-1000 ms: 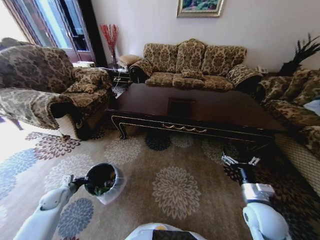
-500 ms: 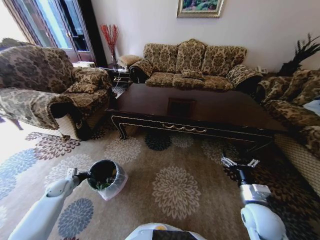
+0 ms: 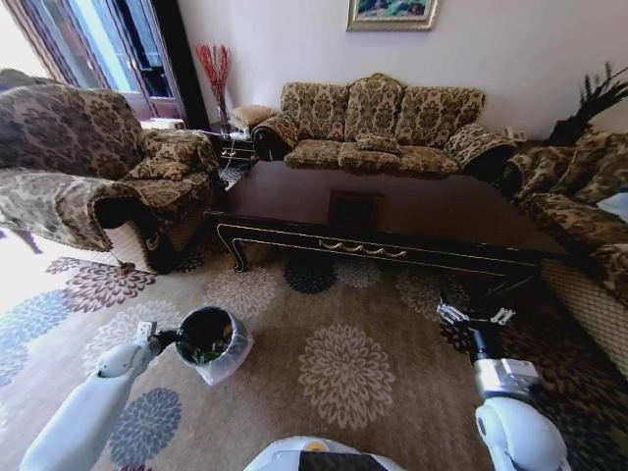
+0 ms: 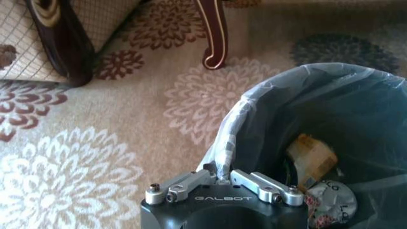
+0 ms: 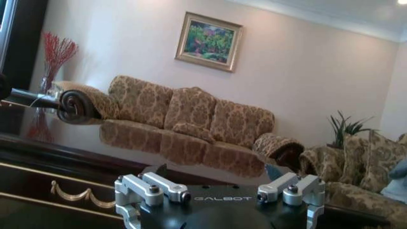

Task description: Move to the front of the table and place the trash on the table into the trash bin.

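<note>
The bin [image 3: 209, 341] stands on the carpet [image 3: 343, 373] in front of the bench [image 3: 392, 211], well apart from it and off to the robot's left. The left gripper [image 3: 149, 339] has its jaws clamped on the bin's rim, pinching the white liner [image 4: 226, 148] where it folds over the edge. Inside the bin lies trash [image 4: 315, 160]: a tan piece, a silver-white wrapper with red print and something green. The bench top that shows carries nothing but reflections, so the task looks close to finished.

The main risk sits in that pinch. It appears to hold mostly thin plastic and little hard rim, so any pull or lift could slide the liner off the edge or tear it, and the bag would sag inward. A sideways tug with the jaws clamped could also tip the light bin and spill the trash onto the carpet. If the jaws part while the arm leans on the rim, the bin may rock or skid.

The right gripper [image 3: 474, 316] hovers low near the bench's front right corner, jaws apart and holding nothing. In the right wrist view the bench's gold-trimmed apron [image 5: 60, 191] looks close in front of the gripper. A drive forward or a turn of the base could knock the gripper against that edge. The same turn would drag the bin along by its rim, since the left arm is fastened to it.
</note>
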### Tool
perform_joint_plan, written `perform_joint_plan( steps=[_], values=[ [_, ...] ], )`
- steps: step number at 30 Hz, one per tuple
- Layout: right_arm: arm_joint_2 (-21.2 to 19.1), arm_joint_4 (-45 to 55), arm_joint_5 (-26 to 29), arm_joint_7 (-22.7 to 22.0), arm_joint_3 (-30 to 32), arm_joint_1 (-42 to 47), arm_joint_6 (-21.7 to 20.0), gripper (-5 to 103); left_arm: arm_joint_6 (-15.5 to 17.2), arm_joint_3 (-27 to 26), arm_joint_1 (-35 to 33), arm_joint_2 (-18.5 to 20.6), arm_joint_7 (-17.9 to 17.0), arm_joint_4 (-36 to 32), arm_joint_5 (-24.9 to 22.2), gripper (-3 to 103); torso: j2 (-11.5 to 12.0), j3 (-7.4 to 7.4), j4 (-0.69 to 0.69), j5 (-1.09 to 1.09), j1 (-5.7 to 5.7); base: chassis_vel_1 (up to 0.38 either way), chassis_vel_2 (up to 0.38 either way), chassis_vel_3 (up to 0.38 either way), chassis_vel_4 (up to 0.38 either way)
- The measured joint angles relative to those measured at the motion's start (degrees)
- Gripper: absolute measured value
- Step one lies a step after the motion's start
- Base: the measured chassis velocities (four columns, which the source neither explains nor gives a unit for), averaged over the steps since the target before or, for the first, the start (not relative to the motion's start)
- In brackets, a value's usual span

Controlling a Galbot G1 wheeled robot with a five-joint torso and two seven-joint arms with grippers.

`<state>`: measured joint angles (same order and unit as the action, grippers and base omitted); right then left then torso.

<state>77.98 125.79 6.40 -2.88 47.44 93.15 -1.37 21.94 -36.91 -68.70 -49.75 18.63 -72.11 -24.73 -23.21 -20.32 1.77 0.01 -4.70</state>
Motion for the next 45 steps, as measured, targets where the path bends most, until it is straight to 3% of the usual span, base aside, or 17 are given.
perform_joint_plan(
  steps=[5,14,22,24,26,28,29,32,34,36,38,44,45],
  values=[
    [-0.40,-1.42,-0.99,0.08,-1.24,-0.37,0.31,100,-0.08,0.12,-0.27,0.28,1.08,1.41,-0.34,0,0.05,0.03,-0.01,-0.01,0.01,0.000,0.000,0.000,0.000],
    [-2.83,-0.97,-0.76,-0.22,-0.62,-0.10,-0.63,100,0.17,5.11,3.66,2.08,6.32,6.95,2.83,0,-0.07,-0.05,-0.01,-0.02,-0.04,0.000,0.000,0.000,0.000],
    [-2.64,-1.74,-0.71,-0.26,-0.60,-0.08,-0.54,100,2.93,6.86,5.17,3.21,8.92,7.62,3.06,0,-0.19,-0.12,-0.01,-0.01,-0.08,0.000,0.000,0.000,0.000],
    [-2.37,-2.30,-0.80,-0.19,-1.06,-0.37,-0.25,100,3.28,6.93,5.38,3.87,9.20,8.22,3.11,11,-0.22,-0.14,-0.02,-0.02,-0.10,0.000,0.000,0.000,0.000],
    [-2.24,-2.51,-0.84,-0.15,-1.17,-0.46,-0.11,100,3.29,6.92,5.45,4.12,9.11,8.47,3.17,11,-0.23,-0.14,-0.01,-0.02,-0.10,0.000,0.000,0.000,0.000],
    [-1.68,-2.88,-0.91,-0.03,-1.21,-0.57,0.26,100,3.30,7.07,5.90,4.96,9.22,9.23,3.35,22,-0.25,-0.15,0.01,0.05,-0.10,0.000,0.000,0.000,0.000],
    [-1.68,-2.88,-0.91,-0.03,-1.21,-0.57,0.26,100,3.30,7.07,5.90,4.96,9.22,9.23,3.35,22,-0.25,-0.15,0.01,0.05,-0.10,0.000,0.000,0.000,0.000],
    [-1.17,-3.17,-0.92,0.08,-0.90,-0.59,0.64,100,3.39,7.22,6.76,5.66,9.27,9.64,3.39,37,-0.28,-0.17,-0.01,-0.02,-0.12,0.000,0.000,0.000,0.000],
    [-1.12,-3.18,-0.92,0.09,-0.84,-0.61,0.69,100,3.41,7.22,6.90,5.77,9.28,9.66,3.34,37,-0.29,-0.18,-0.01,0.00,-0.12,0.000,0.000,0.000,0.000],
    [-1.03,-3.19,-0.87,0.11,-0.65,-0.79,0.73,100,3.44,7.23,7.15,5.94,9.34,9.71,3.17,54,-0.30,-0.19,-0.01,-0.02,-0.13,0.000,0.000,0.000,0.000],
    [-1.03,-3.19,-0.84,0.12,-0.61,-0.86,0.73,100,3.44,7.22,7.16,5.94,9.35,9.69,3.10,54,-0.31,-0.19,-0.01,-0.03,-0.13,0.000,0.000,0.000,0.000],
    [-1.23,-3.33,-0.54,0.18,-0.51,-1.26,0.73,100,2.63,5.65,6.20,6.10,9.36,7.44,1.10,81,-0.34,-0.21,-0.01,-0.03,-0.15,0.000,0.000,0.000,0.000],
    [-1.23,-3.33,-0.54,0.18,-0.51,-1.26,0.73,100,2.63,5.65,6.20,6.10,9.36,7.44,1.10,81,-0.34,-0.21,-0.01,-0.03,-0.15,0.000,0.000,0.000,0.000]
  ],
)
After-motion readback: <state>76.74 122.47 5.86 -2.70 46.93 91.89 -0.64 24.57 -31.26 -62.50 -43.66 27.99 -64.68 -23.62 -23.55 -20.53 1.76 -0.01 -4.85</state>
